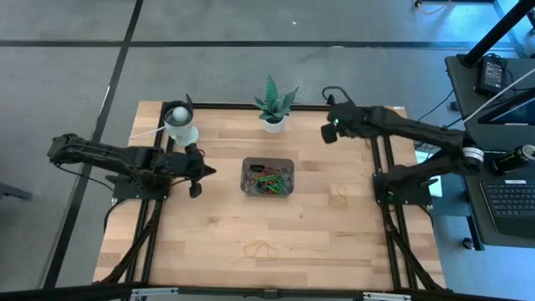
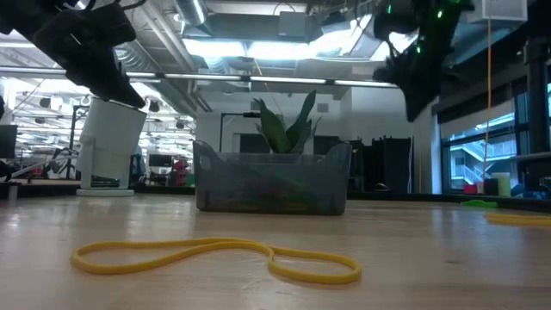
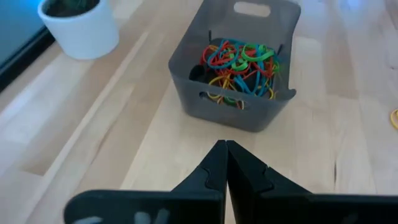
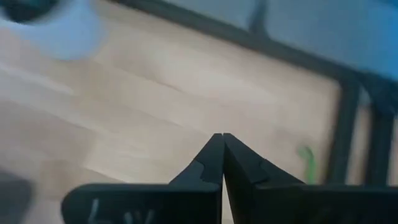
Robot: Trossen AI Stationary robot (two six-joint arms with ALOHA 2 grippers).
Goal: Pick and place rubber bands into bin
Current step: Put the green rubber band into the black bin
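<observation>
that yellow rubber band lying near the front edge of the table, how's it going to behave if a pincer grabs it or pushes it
The yellow rubber band lies flat in a long, pinched figure-eight, so it is probably floppy and would droop from a pinch. It looks thin and light, likely sliding or bunching on the wooden table if pushed. Lying so low, it may be hard to get under; rolling or tipping seems unlikely.

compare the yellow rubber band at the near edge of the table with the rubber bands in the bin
The yellow rubber band lies alone, flat on the bare wood; the rubber bands in the bin are tangled in a heap. It is one colour; the heap mixes red, green, blue and yellow. It lies outside the bin; they are already inside. All are thin elastic loops.
</observation>
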